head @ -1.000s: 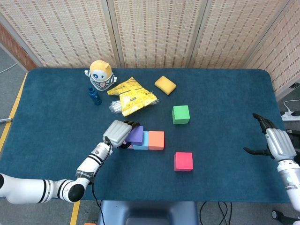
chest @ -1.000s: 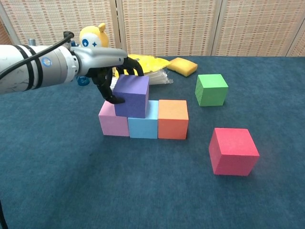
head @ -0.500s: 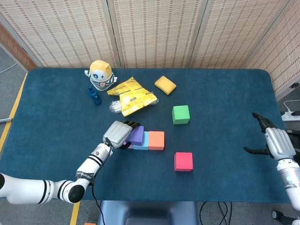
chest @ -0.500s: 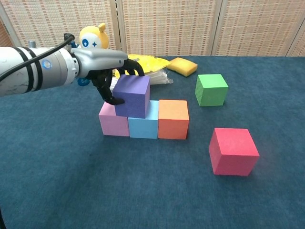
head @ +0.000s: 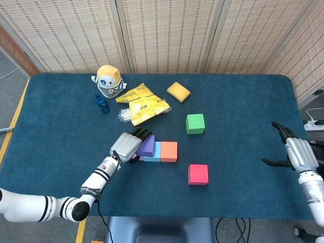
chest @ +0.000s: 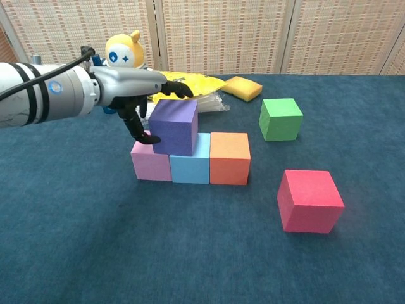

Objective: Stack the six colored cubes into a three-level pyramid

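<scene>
My left hand hovers at the purple cube, fingers spread wide around it and gripping nothing that I can make out; a dark fingertip sits near the cube's left face, contact unclear. The purple cube rests on the second level, straddling the pink cube and light blue cube, with the orange cube completing the bottom row at their 3 o'clock. The green cube stands apart at about 1 o'clock from the row, the red cube apart at 5 o'clock. My right hand waits open, fingers splayed, at the table's 3 o'clock edge.
</scene>
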Controlling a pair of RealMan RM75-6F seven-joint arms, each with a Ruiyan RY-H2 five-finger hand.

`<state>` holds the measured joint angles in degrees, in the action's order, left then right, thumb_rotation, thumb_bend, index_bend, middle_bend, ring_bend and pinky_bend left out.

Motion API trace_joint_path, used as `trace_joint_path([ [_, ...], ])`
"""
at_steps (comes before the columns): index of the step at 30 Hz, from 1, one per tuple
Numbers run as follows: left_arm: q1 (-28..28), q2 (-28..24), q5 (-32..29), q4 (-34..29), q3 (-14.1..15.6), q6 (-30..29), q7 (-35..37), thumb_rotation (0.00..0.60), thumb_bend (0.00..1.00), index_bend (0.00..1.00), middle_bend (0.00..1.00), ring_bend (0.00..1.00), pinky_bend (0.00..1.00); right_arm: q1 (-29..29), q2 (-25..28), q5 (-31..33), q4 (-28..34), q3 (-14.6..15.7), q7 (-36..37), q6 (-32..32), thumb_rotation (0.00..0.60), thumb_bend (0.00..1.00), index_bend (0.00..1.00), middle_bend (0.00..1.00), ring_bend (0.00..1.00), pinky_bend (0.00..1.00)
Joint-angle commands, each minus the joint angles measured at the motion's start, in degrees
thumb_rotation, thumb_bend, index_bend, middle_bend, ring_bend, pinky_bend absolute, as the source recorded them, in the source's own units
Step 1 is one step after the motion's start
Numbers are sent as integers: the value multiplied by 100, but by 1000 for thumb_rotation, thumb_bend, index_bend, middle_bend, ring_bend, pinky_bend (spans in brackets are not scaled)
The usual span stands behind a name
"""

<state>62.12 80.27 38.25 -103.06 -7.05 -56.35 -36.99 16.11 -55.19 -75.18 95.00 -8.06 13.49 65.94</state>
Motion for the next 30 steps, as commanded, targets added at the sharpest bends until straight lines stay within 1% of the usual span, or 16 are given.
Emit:
trace_joint_path([
  [1,-21,-51,21,-71,-6,-38,22,600,335,0,0,0,294,3,-3,-8,-9,2,10,-6,600,166,89,223,241,431],
  [8,-264,-379,295,-380,-71,-165,422,600,333,0,0,0,257,18,39,-70,17,-1,64,-7,600,166,89,223,241,431],
  [11,-502,-572,638,-469,-56,-327,719,600,336,0,0,0,243,32,89,-111,38,-13,124,-13,600,166,91,223,241,431],
  [13,-729,-677,934,-479,-31,-526,976,600,337,19,15,3,240,54,127,-166,44,-15,183,-35,600,165,102,225,241,431],
  [17,-1201,-834,1551,-361,91,-960,1426,600,331,96,81,38,241,166,212,-376,54,55,288,-239,600,165,148,253,249,440],
  [21,-1691,-1004,2198,-138,319,-1343,1824,600,327,156,143,59,247,309,271,-633,184,147,263,-440,600,165,174,270,255,448],
  [25,-2105,-1117,2744,151,532,-1668,2113,600,328,182,159,66,246,444,313,-773,340,161,244,-561,600,166,201,274,256,449],
  [30,-2655,-1176,3310,457,720,-2114,2673,600,328,217,186,98,246,719,310,-771,511,110,-75,-833,600,166,241,284,257,449],
])
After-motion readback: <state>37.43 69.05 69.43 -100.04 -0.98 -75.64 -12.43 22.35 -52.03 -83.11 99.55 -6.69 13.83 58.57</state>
